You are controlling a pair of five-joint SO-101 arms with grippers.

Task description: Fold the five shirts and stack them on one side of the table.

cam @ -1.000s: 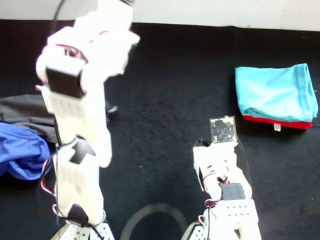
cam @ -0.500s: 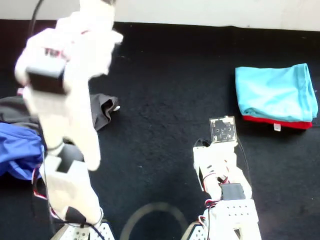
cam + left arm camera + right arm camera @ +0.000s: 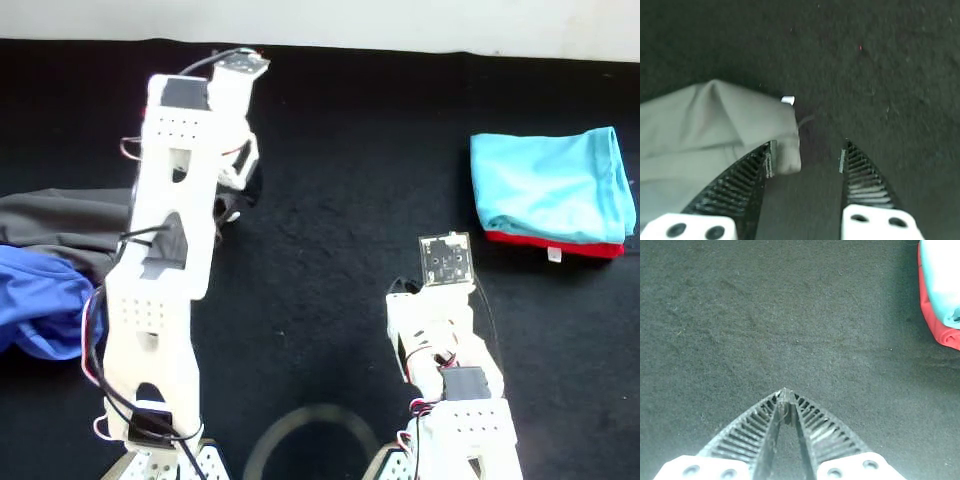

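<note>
A grey shirt (image 3: 60, 220) lies crumpled at the table's left edge, with a blue shirt (image 3: 40, 295) bunched in front of it. My left gripper (image 3: 806, 152) hangs open just above the grey shirt's corner (image 3: 715, 132); one finger (image 3: 747, 172) overlaps the cloth, the other is over bare table. At the right side a folded cyan shirt (image 3: 550, 185) rests on a folded red shirt (image 3: 555, 245). My right gripper (image 3: 785, 397) is shut with nothing in it, low over the black cloth, and the stacked red shirt (image 3: 935, 320) and cyan shirt (image 3: 942, 275) show beyond it.
A black cloth (image 3: 350, 150) covers the table. The left arm (image 3: 170, 270) stretches up from the near edge over the grey shirt. The right arm (image 3: 445, 350) stays folded near the front, with bare cloth between the two arms.
The left arm has swung down from a raised pose and stretched out over the grey shirt's corner. The right arm and the folded stack have not moved.
</note>
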